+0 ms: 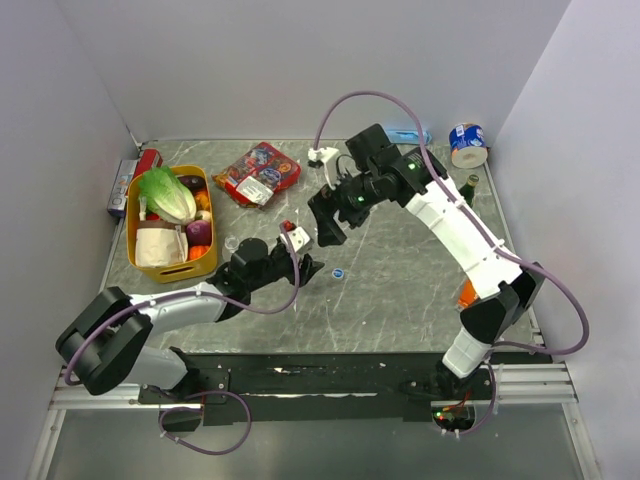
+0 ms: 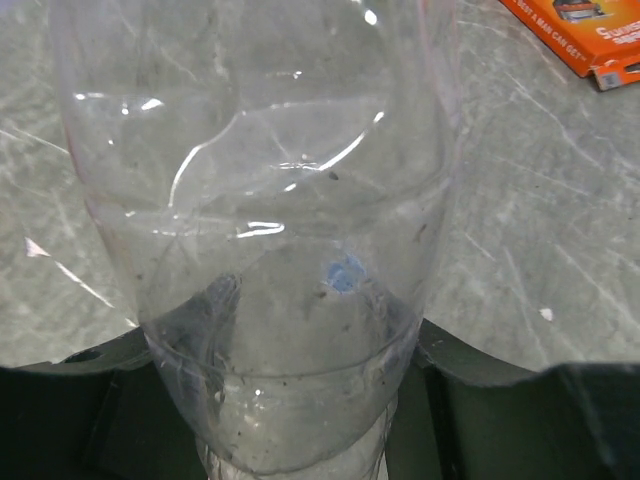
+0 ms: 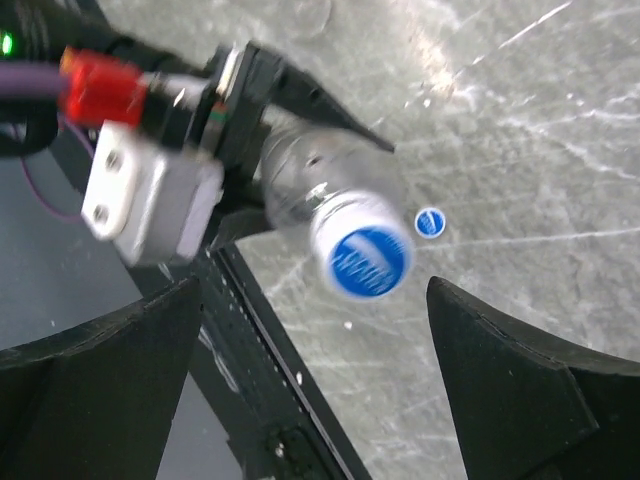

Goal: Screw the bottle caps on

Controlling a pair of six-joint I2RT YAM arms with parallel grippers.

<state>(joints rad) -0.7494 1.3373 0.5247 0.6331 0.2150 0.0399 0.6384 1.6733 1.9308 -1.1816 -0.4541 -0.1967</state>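
My left gripper [image 1: 300, 264] [image 2: 290, 420] is shut on a small clear bottle [image 2: 270, 230], which fills the left wrist view. In the right wrist view that bottle [image 3: 320, 190] carries a blue cap [image 3: 362, 258] on its neck. My right gripper [image 1: 325, 228] [image 3: 315, 370] is open and empty, its fingers [image 3: 530, 380] spread wide above the capped bottle without touching it. A second blue cap [image 1: 338, 272] [image 3: 430, 222] lies loose on the table just right of the bottle. A small clear thing [image 1: 231, 243] lies by the basket; I cannot tell what it is.
A yellow basket [image 1: 172, 268] of vegetables stands at the left. A red snack pack [image 1: 258, 172] lies at the back. A blue-and-white tin [image 1: 467, 143] and a green glass bottle [image 1: 470, 187] are at the back right. An orange box [image 2: 585, 35] lies ahead of the left gripper.
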